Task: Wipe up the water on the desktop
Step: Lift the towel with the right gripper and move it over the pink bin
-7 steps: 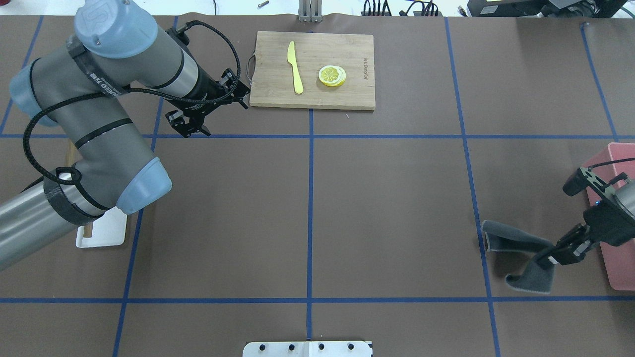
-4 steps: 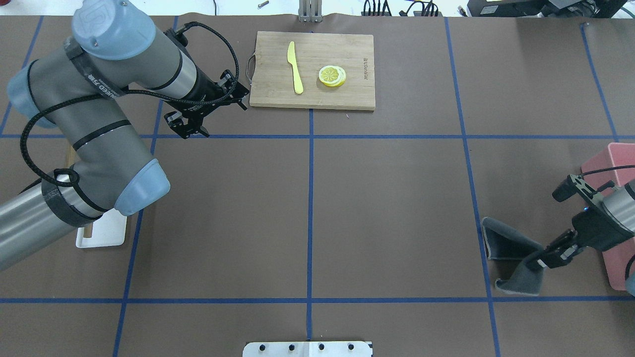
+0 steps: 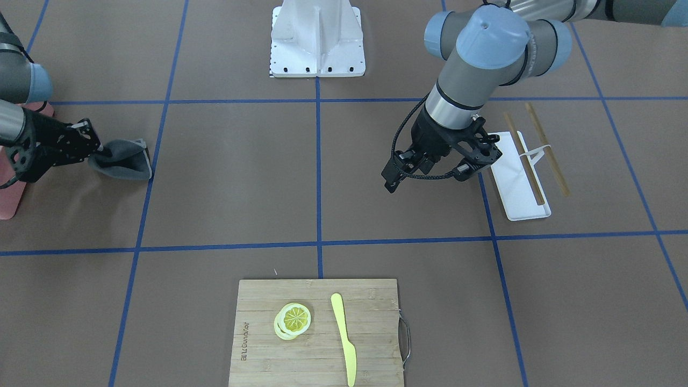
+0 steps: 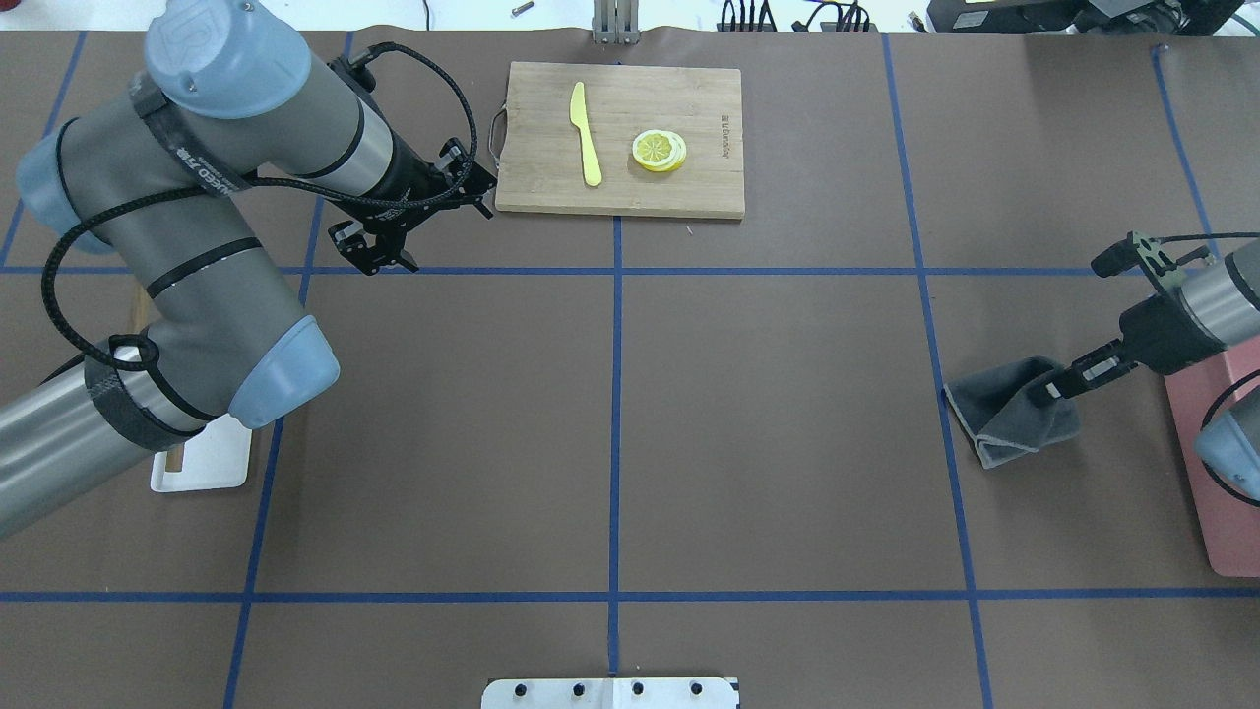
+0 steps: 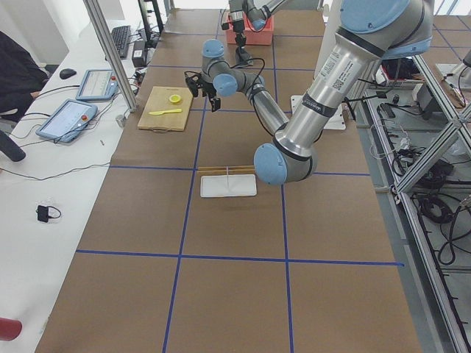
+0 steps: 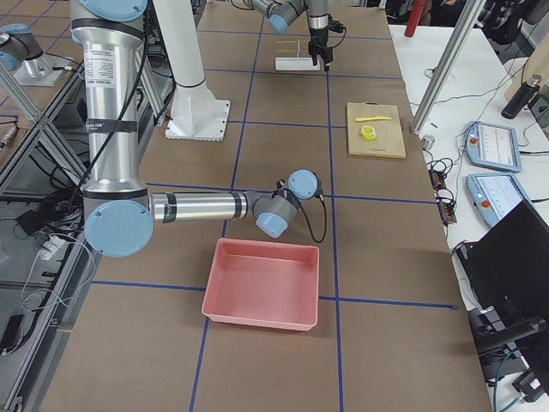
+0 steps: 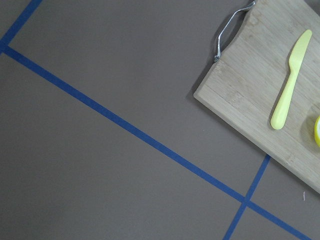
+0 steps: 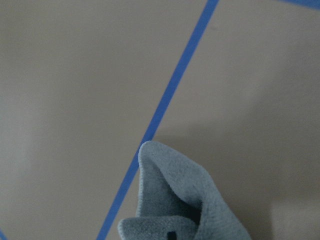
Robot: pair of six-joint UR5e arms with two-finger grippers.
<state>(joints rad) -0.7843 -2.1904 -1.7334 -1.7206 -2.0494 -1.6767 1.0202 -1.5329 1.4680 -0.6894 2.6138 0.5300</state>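
While the right tool (image 4: pixel 1048 389) pinches a bunched grey cloth (image 4: pixel 1004 414) that rests on the brown surface (image 4: pixel 787 443), the cloth lies well apart from the cutting board (image 4: pixel 620 138), nearer the robot and to its right, its edge on a blue tape line (image 4: pixel 930 325). Left tool (image 4: pixel 379 258) hovers just beside the board's handle end; opening: wide open.

**Few words to read at the wiping bench**

A dark maker's mark (image 4: pixel 725 137) ran along one short edge of the cutting board (image 4: pixel 620 192) on the desktop (image 4: pixel 787 414), just beside the lemon slices (image 4: pixel 660 150) and opposite the board's metal handle; its letters were too small to read. Nearby, the left arm carried a UR emblem (image 4: pixel 185 32) on a blue cap and a black band of white lettering (image 4: pixel 202 169), also illegible.
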